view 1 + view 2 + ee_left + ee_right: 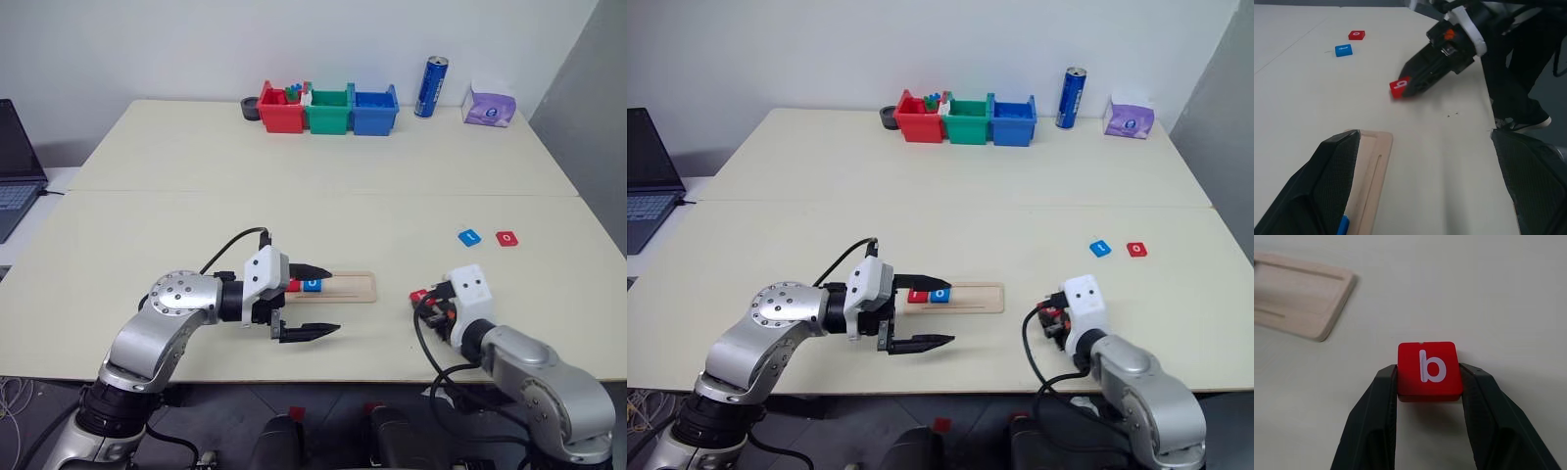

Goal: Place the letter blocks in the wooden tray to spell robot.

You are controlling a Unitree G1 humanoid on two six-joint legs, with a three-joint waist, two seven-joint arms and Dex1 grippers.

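The wooden tray (348,287) lies near the table's front edge, with a red letter block (295,285) and a blue letter block (313,285) side by side at its left end. My left gripper (333,300) is open at that end, one finger over the blocks and the other in front of the tray. To the right of the tray, my right gripper (1430,376) is shut on a red "b" block (1430,368), low over the table. Farther right, a blue block (469,237) and a red block (506,238) lie loose.
At the table's far edge stand a red bin (281,110), a green bin (328,111) and a blue bin (375,111), with a blue can (431,86) and a tissue pack (489,105) to their right. A laptop (15,166) sits off the left side.
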